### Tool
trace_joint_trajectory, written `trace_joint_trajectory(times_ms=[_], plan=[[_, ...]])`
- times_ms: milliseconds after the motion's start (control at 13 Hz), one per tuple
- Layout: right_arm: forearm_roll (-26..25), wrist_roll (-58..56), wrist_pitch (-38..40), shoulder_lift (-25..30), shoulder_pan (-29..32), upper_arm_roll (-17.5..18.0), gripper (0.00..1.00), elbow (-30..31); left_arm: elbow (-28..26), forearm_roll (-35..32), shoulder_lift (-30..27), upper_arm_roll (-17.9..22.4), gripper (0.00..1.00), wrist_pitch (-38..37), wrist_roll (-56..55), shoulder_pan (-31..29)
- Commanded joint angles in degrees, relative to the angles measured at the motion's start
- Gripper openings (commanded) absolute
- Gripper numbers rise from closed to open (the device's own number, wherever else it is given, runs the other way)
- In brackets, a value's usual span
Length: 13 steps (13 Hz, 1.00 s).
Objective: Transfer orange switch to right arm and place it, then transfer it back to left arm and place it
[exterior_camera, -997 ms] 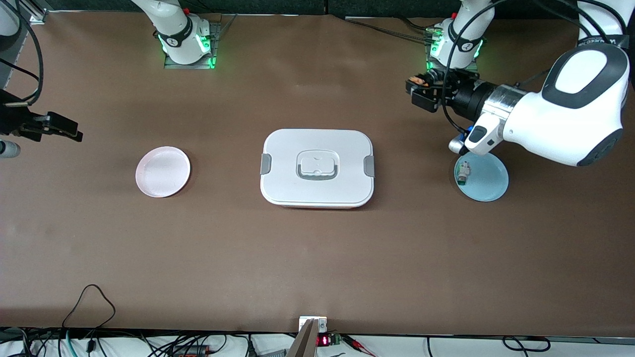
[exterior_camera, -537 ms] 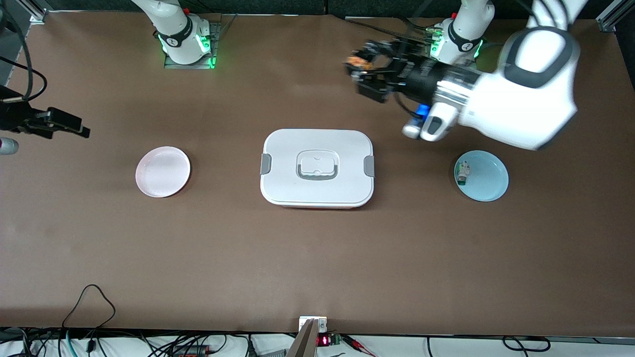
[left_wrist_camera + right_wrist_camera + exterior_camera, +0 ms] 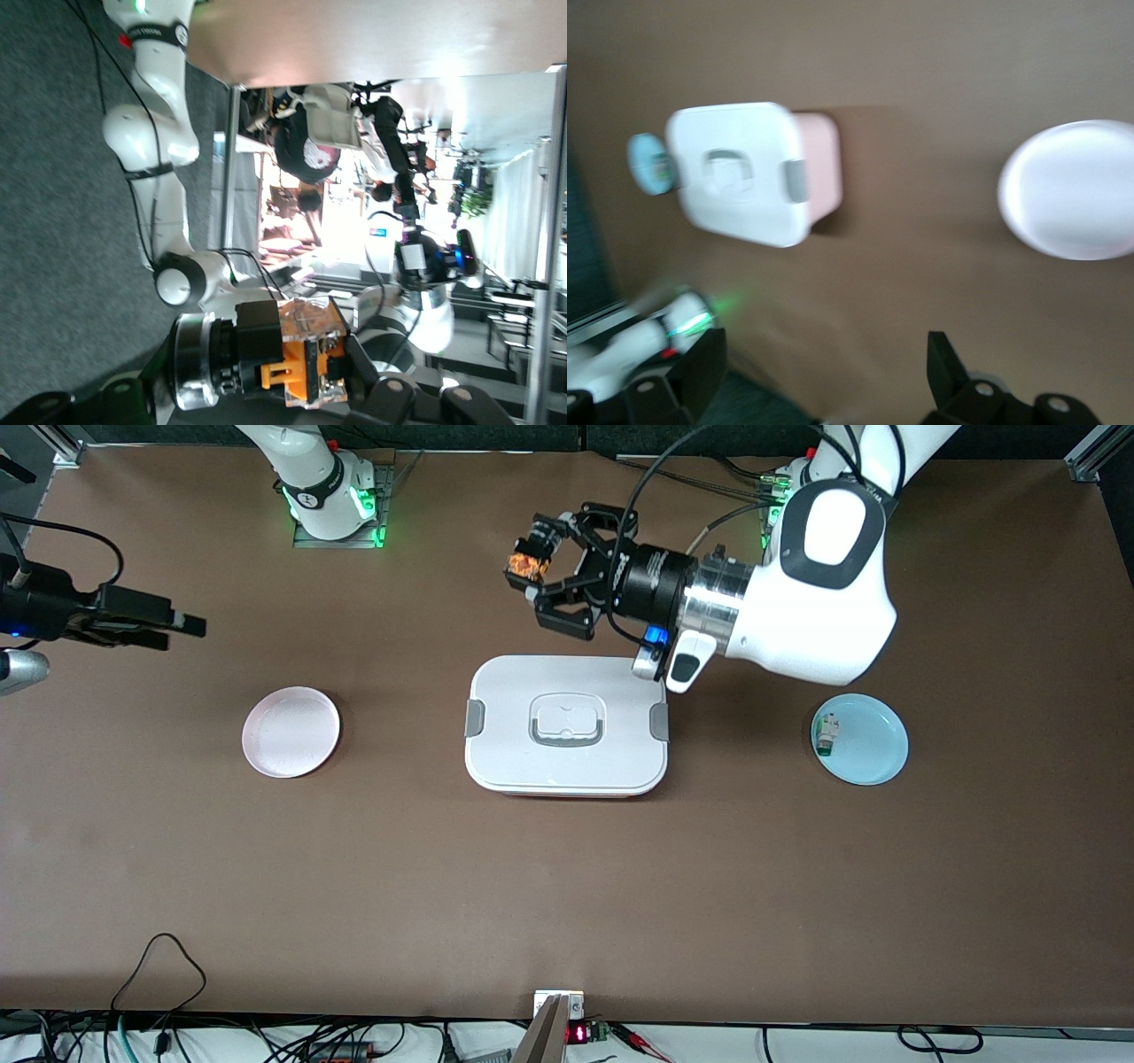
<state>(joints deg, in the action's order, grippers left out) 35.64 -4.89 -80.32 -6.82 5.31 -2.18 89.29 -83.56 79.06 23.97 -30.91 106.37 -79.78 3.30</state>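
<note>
The orange switch (image 3: 523, 565) is a small black block with an orange and clear body, and my left gripper (image 3: 534, 577) is shut on it. Both hang in the air over the table between the box (image 3: 567, 726) and the robots' bases. In the left wrist view the switch (image 3: 306, 363) sits across the black fingers (image 3: 390, 398) of the left gripper (image 3: 301, 376). My right gripper (image 3: 182, 624) stands open with nothing in it over the right arm's end of the table. The right wrist view shows that gripper (image 3: 824, 372), its fingers (image 3: 943, 363) wide apart, and the box (image 3: 744, 173).
A pink plate (image 3: 291, 732) lies toward the right arm's end. A blue plate (image 3: 873, 748) toward the left arm's end holds a small white-and-green component (image 3: 826, 733). Cables run along the table's edge nearest the front camera.
The left arm has swung from above the blue plate toward the table's middle, carrying the switch. The right gripper has crept inward from the table's end.
</note>
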Motion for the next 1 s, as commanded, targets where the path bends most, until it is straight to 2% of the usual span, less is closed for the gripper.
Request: trace_joint_trajectory(times_ms=[0, 230, 613, 690, 920], plan=[[11.08, -3.70, 0.61, -1.71, 2.07, 0.07, 1.00, 1.92, 2.52, 2.68, 1.61, 0.50, 0.02, 3.21, -1.33, 1.80], [23.03, -7.66, -2.63, -1.62, 0.59, 0.59, 1.00, 6.41, 2.53, 2.68, 1.61, 0.59, 0.02, 3.40, -1.34, 2.24], [41.84, -8.29, -10.98, -1.80, -7.31, 0.68, 1.00, 10.11, 2.53, 2.68, 1.69, 0.59, 0.02, 3.40, -1.34, 2.24], [44.14, -8.90, -12.21, -1.80, -9.16, 0.68, 1.00, 10.29, 2.53, 2.68, 1.69, 0.59, 0.02, 3.40, -1.34, 2.24], [46.18, -12.51, -18.19, -1.80, -13.64, 0.77, 1.00, 10.38, 2.53, 2.68, 1.69, 0.68, 0.02, 3.40, -1.34, 2.15]])
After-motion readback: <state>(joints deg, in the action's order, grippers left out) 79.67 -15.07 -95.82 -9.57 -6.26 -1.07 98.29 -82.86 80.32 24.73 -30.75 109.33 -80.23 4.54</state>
